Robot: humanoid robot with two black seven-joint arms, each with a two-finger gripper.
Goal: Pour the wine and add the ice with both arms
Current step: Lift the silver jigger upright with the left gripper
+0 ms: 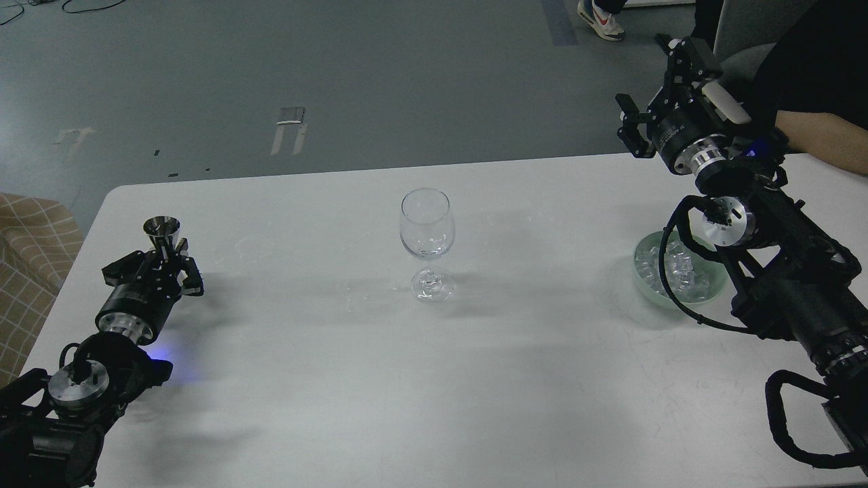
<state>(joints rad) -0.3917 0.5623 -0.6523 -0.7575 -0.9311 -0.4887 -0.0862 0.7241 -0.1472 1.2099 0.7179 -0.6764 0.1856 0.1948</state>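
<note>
Left hand (165, 263) grips a steel jigger (163, 234); right hand (668, 88) spread, empty.

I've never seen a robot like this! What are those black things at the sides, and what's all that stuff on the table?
You are looking through the robot's own eyes, down at a white table. The black things are its two arms. The left gripper holds a small shiny metal cup. The right gripper is lifted above the table's far edge; it is open and empty. A clear wine glass stands in the middle. A greenish bowl on the right holds ice cubes.
</note>
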